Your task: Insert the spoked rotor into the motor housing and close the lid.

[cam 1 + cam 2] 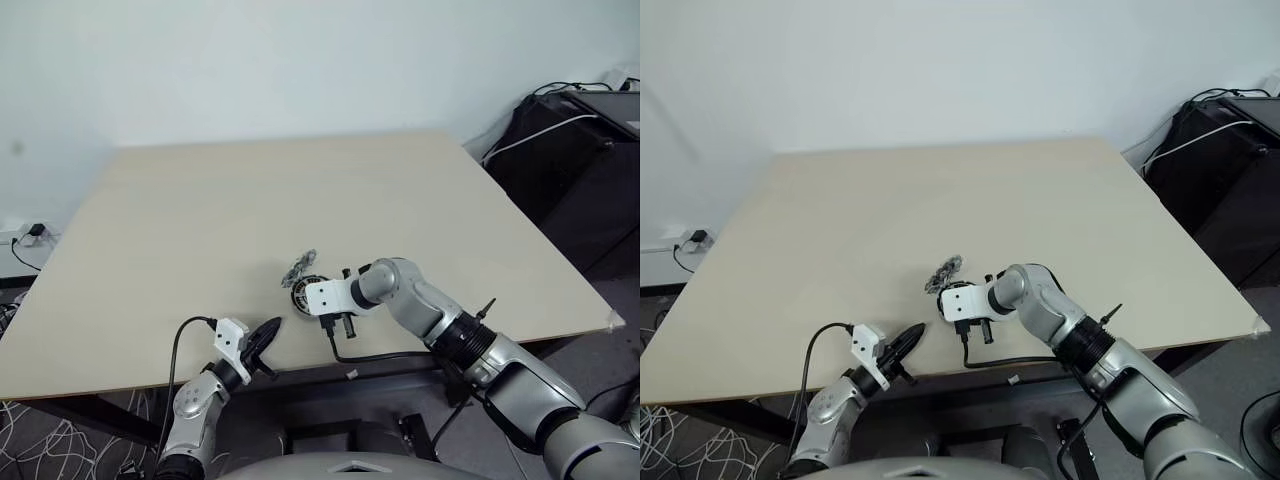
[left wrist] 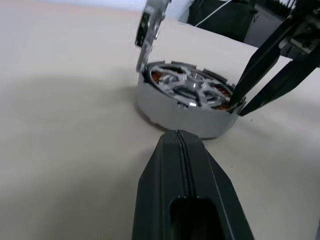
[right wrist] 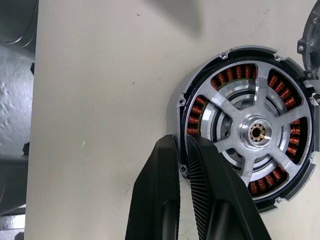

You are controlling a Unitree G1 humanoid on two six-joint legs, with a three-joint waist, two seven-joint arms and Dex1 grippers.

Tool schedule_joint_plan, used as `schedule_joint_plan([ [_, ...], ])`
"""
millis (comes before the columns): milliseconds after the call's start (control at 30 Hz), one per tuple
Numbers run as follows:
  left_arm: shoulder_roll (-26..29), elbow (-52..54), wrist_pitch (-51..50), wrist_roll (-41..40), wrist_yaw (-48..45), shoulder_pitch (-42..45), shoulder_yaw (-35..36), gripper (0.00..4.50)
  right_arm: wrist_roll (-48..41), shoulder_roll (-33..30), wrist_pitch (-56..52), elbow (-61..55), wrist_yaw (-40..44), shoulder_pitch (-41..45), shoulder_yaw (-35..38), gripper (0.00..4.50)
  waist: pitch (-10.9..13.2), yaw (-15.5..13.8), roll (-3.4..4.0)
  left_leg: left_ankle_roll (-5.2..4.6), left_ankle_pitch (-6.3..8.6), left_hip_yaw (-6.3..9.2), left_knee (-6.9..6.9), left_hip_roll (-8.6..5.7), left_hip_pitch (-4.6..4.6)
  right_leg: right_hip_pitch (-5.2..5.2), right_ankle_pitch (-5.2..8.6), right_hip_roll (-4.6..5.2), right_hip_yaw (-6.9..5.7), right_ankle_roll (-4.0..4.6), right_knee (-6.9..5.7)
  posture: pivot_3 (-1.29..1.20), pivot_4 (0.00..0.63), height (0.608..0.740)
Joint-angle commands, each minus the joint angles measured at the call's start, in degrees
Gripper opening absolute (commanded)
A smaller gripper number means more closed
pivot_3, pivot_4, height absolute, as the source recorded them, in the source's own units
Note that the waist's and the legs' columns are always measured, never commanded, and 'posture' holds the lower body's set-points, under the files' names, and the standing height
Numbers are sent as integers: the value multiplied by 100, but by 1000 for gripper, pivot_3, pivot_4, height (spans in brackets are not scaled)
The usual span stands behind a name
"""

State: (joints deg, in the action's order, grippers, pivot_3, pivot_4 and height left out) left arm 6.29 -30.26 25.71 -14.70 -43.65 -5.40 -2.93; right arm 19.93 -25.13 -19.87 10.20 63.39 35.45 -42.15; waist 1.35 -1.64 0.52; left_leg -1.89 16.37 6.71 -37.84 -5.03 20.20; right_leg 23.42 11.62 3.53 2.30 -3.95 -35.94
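- Head view: round silver motor housing with copper windings point(image 1: 303, 294) sits centre-low on the beige wooden table point(image 1: 200, 220); right gripper point(image 1: 318, 300) is on it. Left gripper point(image 1: 262, 338) lower left, clenched, empty.
- Left wrist: silver spoked rotor point(image 2: 192, 86) seated; hinged silver lid point(image 2: 148, 25) upright.
- Right wrist: fingers pinch housing rim, lower centre.
- Next, likely: release, fold lid down.
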Motion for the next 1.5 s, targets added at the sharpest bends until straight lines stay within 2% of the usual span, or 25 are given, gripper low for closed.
schedule_joint_plan([
  [33,-29,-47,191,-42,-82,149,54,0,4,-24,68,-48,33,14,135,374,0,0,0,0,0,0,0,0,0,0,0,0,0,0,-1,0,0,740],
  [133,-40,-65,217,-15,-92,202,46,0,-14,-37,34,-80,3,-23,182,6,0,-3,-1,0,0,0,0,0,0,0,0,0,0,0,-1,0,0,740],
  [367,-30,-11,241,2,-126,257,14,0,-141,-30,-326,-489,-202,-238,548,2,0,-14,-1,1,-1,0,-1,0,0,0,-3,0,0,2,-1,0,0,740],
  [600,-77,-618,442,-28,-255,478,133,0,-510,-214,-1361,-1569,-136,-471,1101,2,0,-35,-2,-1,1,-1,-1,-1,7,8,-4,1,2,3,1,0,0,740],
  [733,-109,-1044,609,-45,-346,636,228,0,-809,-144,-2506,-2086,-229,-572,1451,2,0,-56,-1,0,-1,1,-1,2,6,6,-4,0,-1,2,0,0,0,740],
  [900,-145,-1133,641,-76,-388,678,318,0,-1431,341,-5370,-2838,-595,-603,2003,2,-2,-66,2,5,-4,3,-7,5,6,4,-4,-1,-3,-6,-3,0,0,740],
  [1033,-174,-1436,726,-55,-404,769,379,0,-1873,797,-7055,-3221,-1099,-609,2422,2,-11,-71,14,5,-5,4,-8,4,6,4,-12,0,-3,6,-4,0,0,740],
  [1233,-289,-203,384,5,-175,187,94,0,-2430,1230,-7263,-3051,-2042,-910,2954,2,-17,-15,21,8,-6,6,-6,2,6,5,-1,-1,0,-20,-3,0,0,740],
  [1400,-391,1027,-263,207,266,-236,-277,0,-2819,1503,-7263,-2727,-2793,-808,3188,2,-14,53,17,4,-4,3,-4,-2,16,20,-19,0,8,8,-1,0,0,740],
  [1500,-414,1497,-569,291,494,-359,-431,0,-2716,1888,-7263,-2223,-3379,-689,3498,2,-15,81,18,5,-5,4,-4,1,16,20,-18,-2,4,7,-2,0,0,740],
])
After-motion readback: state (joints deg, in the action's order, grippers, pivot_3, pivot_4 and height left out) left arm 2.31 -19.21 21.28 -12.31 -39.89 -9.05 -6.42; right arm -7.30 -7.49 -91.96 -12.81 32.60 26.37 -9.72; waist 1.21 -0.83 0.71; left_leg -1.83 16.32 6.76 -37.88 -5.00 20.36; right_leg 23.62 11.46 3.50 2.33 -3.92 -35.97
